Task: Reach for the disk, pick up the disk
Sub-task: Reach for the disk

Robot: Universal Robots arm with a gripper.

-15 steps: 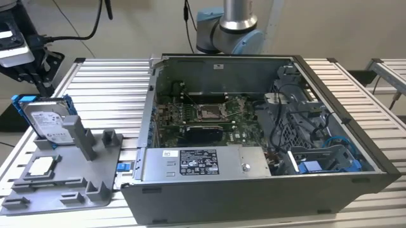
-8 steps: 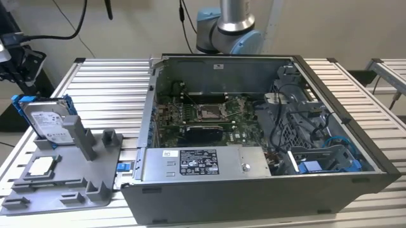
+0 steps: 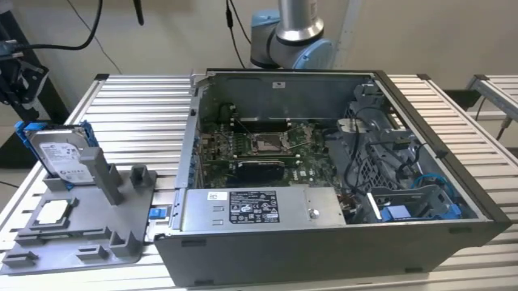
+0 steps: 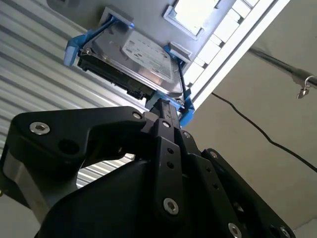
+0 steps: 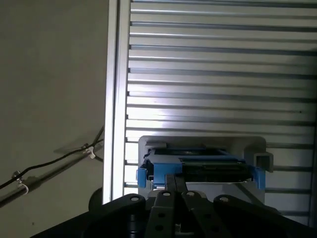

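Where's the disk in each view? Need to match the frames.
Exterior view: the disk stands on edge in the grey holder, at the exterior view's left, beside the open computer case.
Second wrist view: the disk shows its labelled face, blue bracket around it.
First wrist view: the disk is seen edge-on, in the holder.
Shared landmark: the ribbed metal table.

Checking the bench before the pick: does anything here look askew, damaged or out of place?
Nothing looks damaged or spilled. The silver hard drive in its blue plastic bracket stands on edge in the grey slotted fixture, leaning slightly rather than plumb. The grey computer case lies on its side, interior exposed.
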